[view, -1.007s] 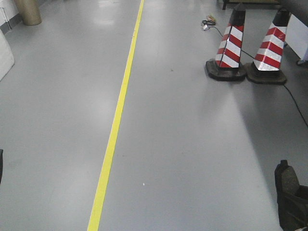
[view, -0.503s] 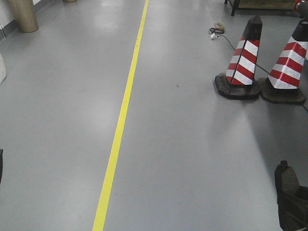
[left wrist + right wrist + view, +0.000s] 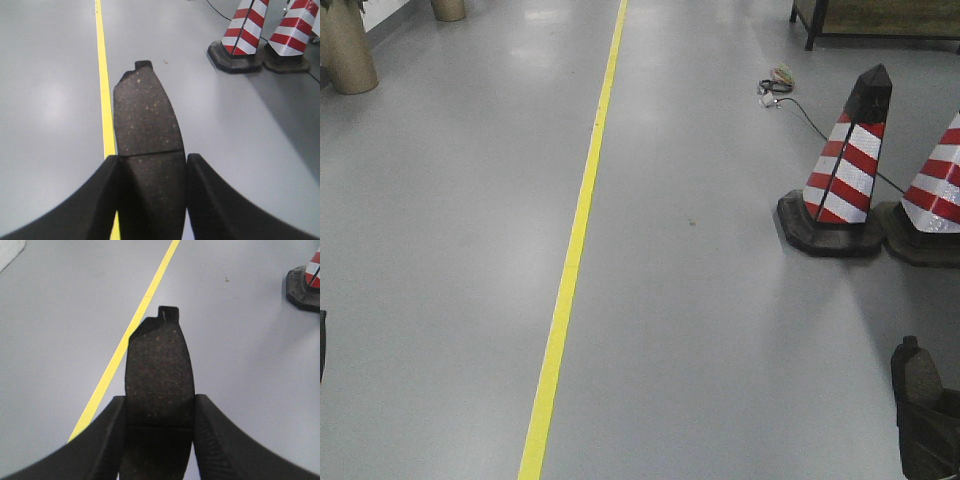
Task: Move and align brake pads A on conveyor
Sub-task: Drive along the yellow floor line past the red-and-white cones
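Observation:
Each gripper holds one of the brake pads A above the bare grey floor. In the left wrist view, a dark speckled brake pad with a groove across its middle sticks forward out of my left gripper, which is shut on it. The right wrist view shows a second brake pad, notched at its far end, with my right gripper shut on it. That pad and gripper also show at the front view's bottom right corner. The conveyor is out of view.
A yellow floor line runs away from me. Two red-and-white striped cones stand to the right with a black cable behind them. Cardboard tubes stand far left, and a wooden frame far right.
In the front view the cones have slid down and to the right and the tubes have come further into view at left. Both grippers keep their hold and their place in the frame.

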Motion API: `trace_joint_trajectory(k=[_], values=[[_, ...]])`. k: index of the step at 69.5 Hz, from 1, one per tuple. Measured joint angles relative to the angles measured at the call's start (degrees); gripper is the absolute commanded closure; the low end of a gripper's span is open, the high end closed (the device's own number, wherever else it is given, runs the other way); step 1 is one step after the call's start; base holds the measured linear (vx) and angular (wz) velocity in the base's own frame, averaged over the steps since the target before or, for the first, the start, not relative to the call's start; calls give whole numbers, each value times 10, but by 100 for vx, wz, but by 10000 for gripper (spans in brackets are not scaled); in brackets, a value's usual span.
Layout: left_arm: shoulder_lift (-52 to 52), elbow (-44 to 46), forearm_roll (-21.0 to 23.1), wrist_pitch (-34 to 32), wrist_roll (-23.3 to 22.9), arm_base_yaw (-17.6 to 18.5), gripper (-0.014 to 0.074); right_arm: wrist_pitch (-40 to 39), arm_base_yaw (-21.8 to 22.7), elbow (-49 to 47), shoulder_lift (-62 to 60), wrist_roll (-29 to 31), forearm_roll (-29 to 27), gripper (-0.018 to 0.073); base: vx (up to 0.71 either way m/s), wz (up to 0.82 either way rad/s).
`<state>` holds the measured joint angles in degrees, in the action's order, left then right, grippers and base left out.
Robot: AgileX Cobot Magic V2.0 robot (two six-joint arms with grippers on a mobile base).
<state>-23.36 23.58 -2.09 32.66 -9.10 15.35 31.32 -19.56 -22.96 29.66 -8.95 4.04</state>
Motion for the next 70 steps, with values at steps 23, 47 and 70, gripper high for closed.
trace_joint_trajectory(k=[23,47,70], values=[[0,0,0,0,0,0,387,2,0,0,0,0,0,460,58,-3],[0,0,0,0,0,0,387,2,0,0,0,0,0,460,56,-8],[0,0,0,0,0,0,387,2,0,0,0,0,0,460,53,-9]])
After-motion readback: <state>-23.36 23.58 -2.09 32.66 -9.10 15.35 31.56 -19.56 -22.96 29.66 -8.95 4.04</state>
